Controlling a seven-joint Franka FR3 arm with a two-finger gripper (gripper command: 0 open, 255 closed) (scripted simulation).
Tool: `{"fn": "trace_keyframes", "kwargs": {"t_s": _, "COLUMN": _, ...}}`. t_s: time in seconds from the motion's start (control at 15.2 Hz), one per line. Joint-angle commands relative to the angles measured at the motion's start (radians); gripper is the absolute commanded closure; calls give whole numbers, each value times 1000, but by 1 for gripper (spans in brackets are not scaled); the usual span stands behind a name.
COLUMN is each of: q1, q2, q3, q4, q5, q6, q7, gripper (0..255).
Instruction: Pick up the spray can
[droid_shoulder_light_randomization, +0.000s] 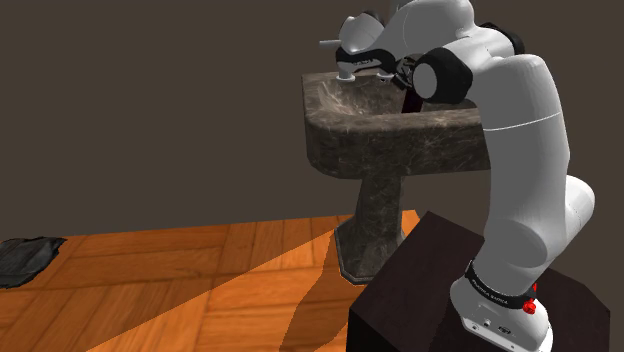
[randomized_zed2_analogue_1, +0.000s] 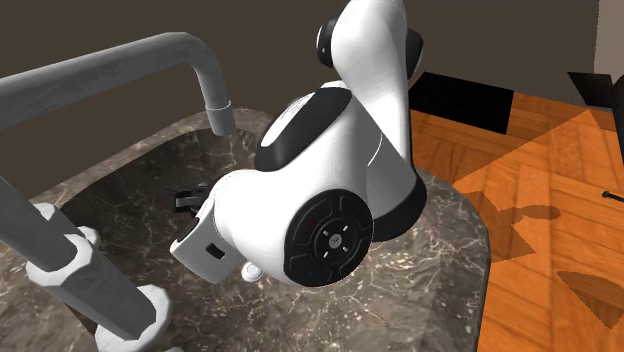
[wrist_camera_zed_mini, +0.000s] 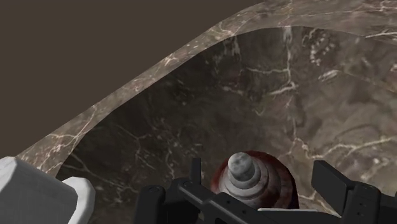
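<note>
Item: spray can (wrist_camera_zed_mini: 275, 186), with a dark red domed shoulder and a grey stepped nozzle cap. It sits in the sink basin, seen nozzle-first between my fingers.
Gripper (wrist_camera_zed_mini: 261, 175): my fingers stand apart either side of the can, not clasping it.
Surface: dark veined marble pedestal sink (droid_shoulder_light_randomization: 400, 130) with a grey faucet (randomized_zed2_analogue_1: 150, 60).
Room: wood parquet floor (droid_shoulder_light_randomization: 200, 270), dark brown wall (droid_shoulder_light_randomization: 150, 100).

White arm (droid_shoulder_light_randomization: 520, 130) arched over marbled pedestal sink (droid_shoulder_light_randomization: 350, 135), dark stand (droid_shoulder_light_randomization: 410, 300) — wood floor (droid_shoulder_light_randomization: 150, 290), crumpled cloth (droid_shoulder_light_randomization: 28, 258)
</note>
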Motion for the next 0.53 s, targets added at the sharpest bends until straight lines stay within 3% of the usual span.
{"fn": "trace_keyframes", "kwargs": {"t_s": 0.0, "q1": -1, "q2": 0, "q3": 1, "q4": -8, "q5": 2, "q6": 6, "q7": 7, "gripper": 0}}
{"fn": "trace_keyframes", "kwargs": {"t_s": 0.07, "q1": 0, "q2": -1, "q3": 1, "q4": -9, "q5": 2, "q6": 6, "q7": 7, "gripper": 255}}
{"fn": "trace_keyframes", "kwargs": {"t_s": 0.46, "q1": 0, "q2": 0, "q3": 1, "q4": -7, "q5": 2, "q6": 5, "q7": 6, "gripper": 255}}
